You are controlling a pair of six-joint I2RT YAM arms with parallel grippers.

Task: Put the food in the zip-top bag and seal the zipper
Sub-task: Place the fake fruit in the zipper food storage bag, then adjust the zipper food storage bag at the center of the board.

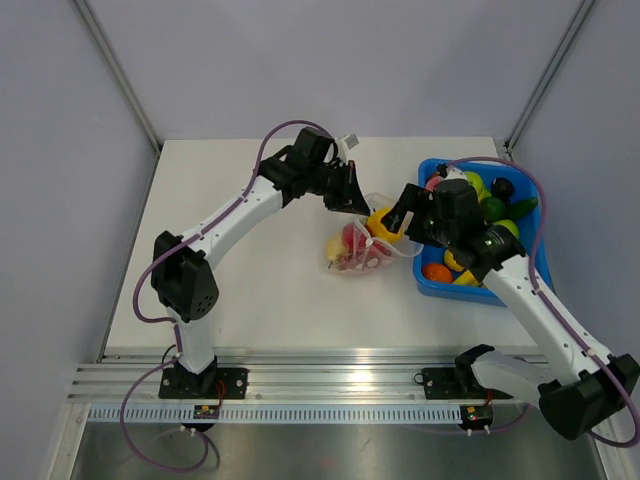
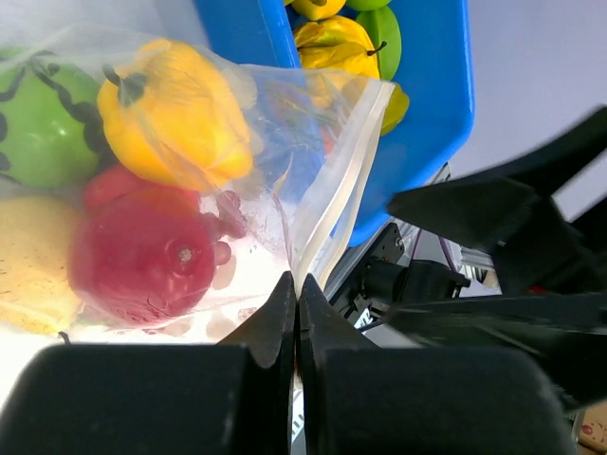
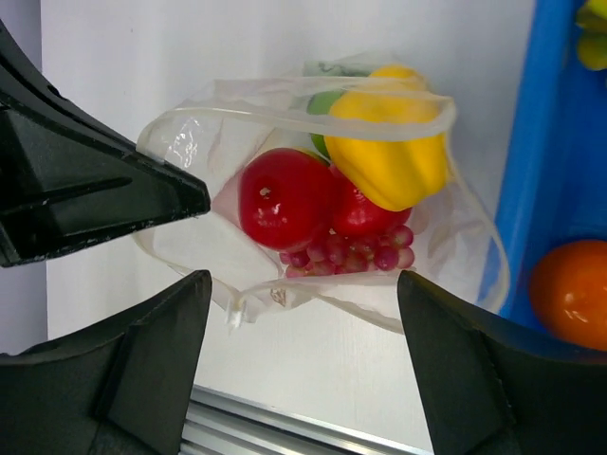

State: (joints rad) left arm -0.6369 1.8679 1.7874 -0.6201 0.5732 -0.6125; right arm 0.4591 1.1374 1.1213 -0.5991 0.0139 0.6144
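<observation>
The zip-top bag (image 3: 190,248) was laid on the white tabletop (image 3: 285,38), just beside the blue bin (image 3: 531,190). It was clear and crinkly. Its mouth was open, and the zipper (image 3: 285,107) was seen as a pale strip along the edge. Inside it, a yellow pepper (image 3: 394,156), a red apple (image 3: 285,197), some red grapes (image 3: 351,254) and a green fruit (image 2: 38,123) were packed close together. The left pincer (image 2: 296,322) was squeezed shut on the bag's edge by the zipper. The right pincer (image 3: 303,284) was spread wide apart above the bag, with nothing in it. An orange fruit (image 3: 569,289) was seen in the bin.
</observation>
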